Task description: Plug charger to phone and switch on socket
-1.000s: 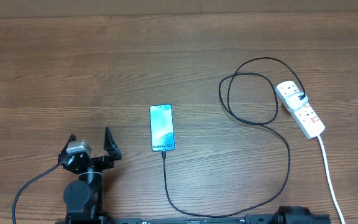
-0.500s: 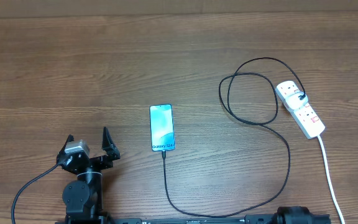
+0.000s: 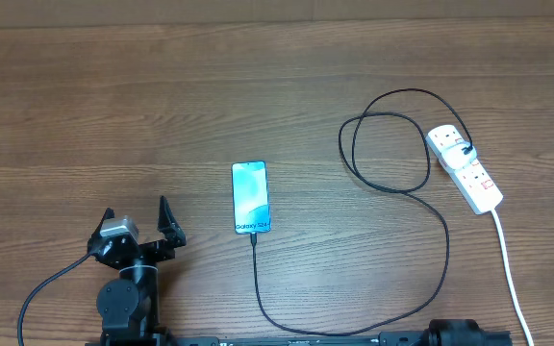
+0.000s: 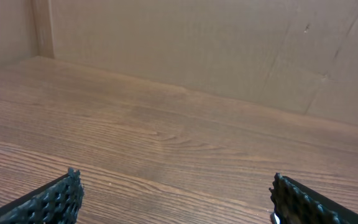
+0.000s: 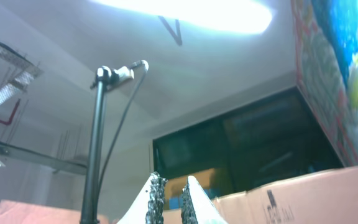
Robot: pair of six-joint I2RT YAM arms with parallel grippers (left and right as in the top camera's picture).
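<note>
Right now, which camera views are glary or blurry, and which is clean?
Overhead: evenly lit and sharp, the phone lettering readable, no harsh shadows. Left wrist: table grain crisp, no glare. Right wrist: aimed upward, ceiling light blown out, hazy, colourful box at right blurred.

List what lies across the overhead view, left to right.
left gripper → phone → socket. The charger stretches from the phone across to the socket, so it has no single place in the order.
</note>
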